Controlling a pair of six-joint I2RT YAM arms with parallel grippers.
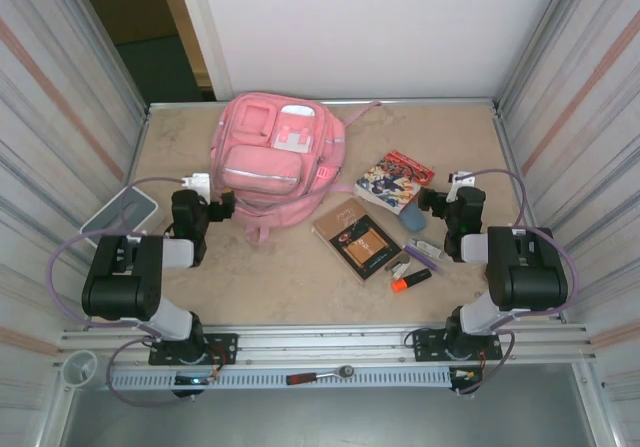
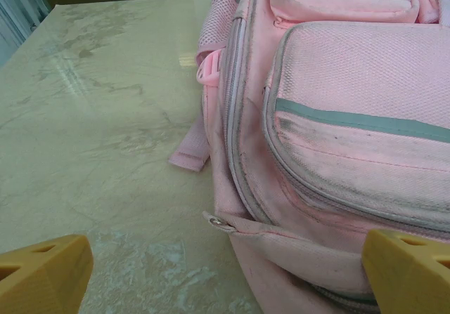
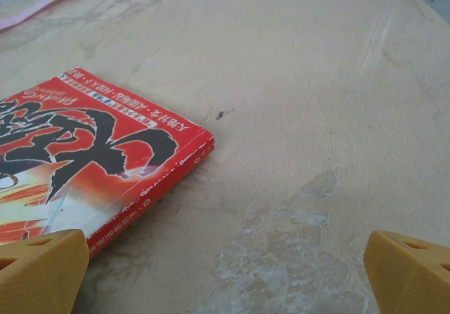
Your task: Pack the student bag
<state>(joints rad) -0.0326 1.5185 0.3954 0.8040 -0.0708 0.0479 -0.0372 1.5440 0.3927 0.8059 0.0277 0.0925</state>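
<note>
The student bag (image 1: 268,157) lies flat, pockets up. At its near left corner your left gripper (image 2: 225,272) stands spread; right of it, your right gripper (image 3: 225,272) gapes beside the red book (image 3: 91,159). Risk: pinching loose fabric could drag the bag.

I saw the student bag (image 2: 351,82) as woven pink cloth, coarse in weave and scuffed grey in places; its side pocket (image 2: 221,15) was open mesh, its strip (image 2: 365,121) a smoother grey band, its zip pull (image 2: 221,223) bright metal; the worktop (image 2: 98,117) looked like marbled beige stone or laminate, smooth with a soft sheen; the red book (image 3: 91,145) had a glossy paper cover; the jaws of the left gripper (image 2: 225,275) and right gripper (image 3: 225,272) were matt yellow plastic; the side walls (image 1: 60,97) were ribbed metal.
</note>
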